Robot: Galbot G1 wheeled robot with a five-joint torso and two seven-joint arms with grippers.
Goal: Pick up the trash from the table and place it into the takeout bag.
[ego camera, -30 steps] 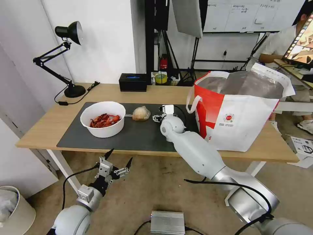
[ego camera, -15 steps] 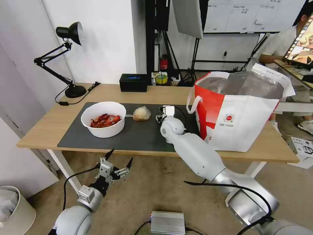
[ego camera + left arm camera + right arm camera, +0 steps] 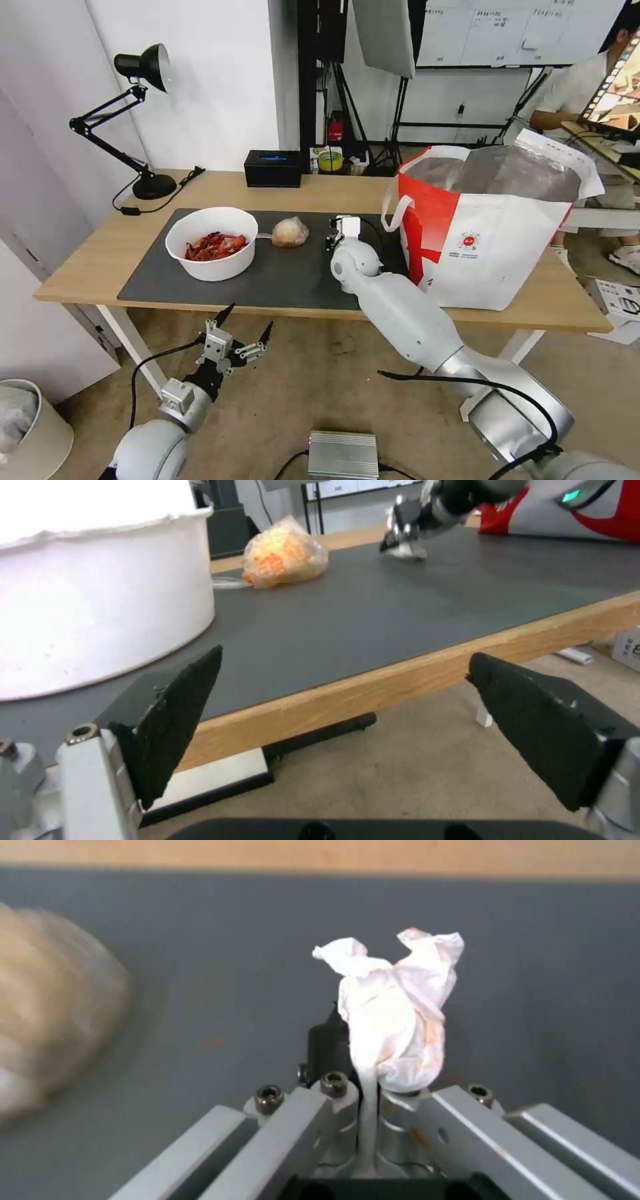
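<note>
Closing since 1 second ago, the right pincer sits over the mat near the takeout bag, left pincer spread below the worktop. Right wrist view: it clamps the crumpled tissue, light, soft, held by its lower fold; the bagged lump lies beside.

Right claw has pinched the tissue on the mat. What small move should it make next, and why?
Probably lift straight up a little. The right claw is shut on the tissue, low over the mat, and the takeout bag beside it stands tall with its opening up high, so the tissue needs height before going across. The left claw hangs open below the table edge.
</note>
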